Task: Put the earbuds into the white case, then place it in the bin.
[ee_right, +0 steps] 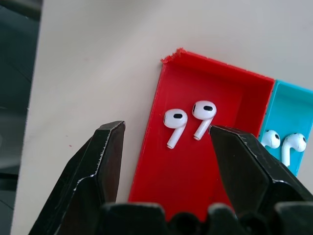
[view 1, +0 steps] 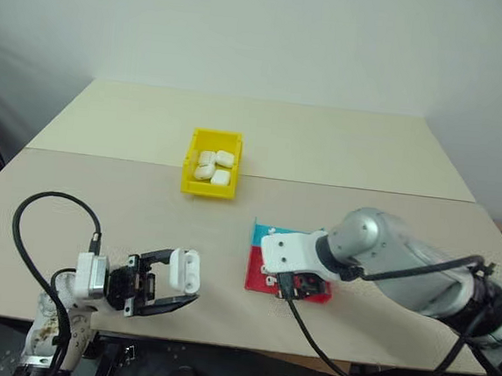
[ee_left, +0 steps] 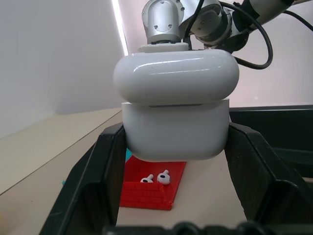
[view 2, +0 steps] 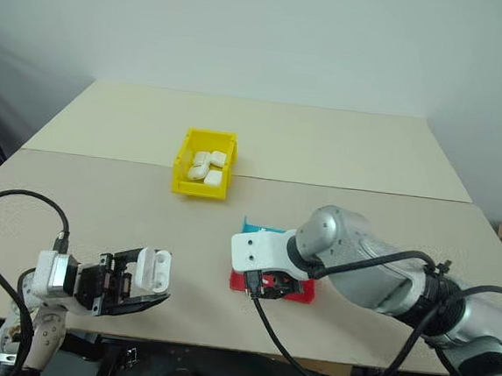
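My left gripper (view 1: 175, 283) is shut on the white case (view 1: 185, 270) and holds it well above the table's near left part. In the left wrist view the case (ee_left: 176, 112) sits between both black fingers. Two earbuds (ee_right: 175, 122) lie side by side in the red half of a flat tray (ee_right: 195, 181). My right gripper (ee_right: 166, 129) hangs over them, pointing steeply down, open, with one finger on each side and nothing held. From the head views it is tucked under its white wrist mount (view 1: 291, 251). The yellow bin (view 1: 207, 188) stands farther back, left of centre.
Several white cases (view 1: 213, 167) lie in the bin. The tray's blue half (ee_right: 288, 117) holds another pair of earbuds (ee_right: 283, 142). Black cables loop from both arms near the table's front edge. A seam runs across the table under the bin.
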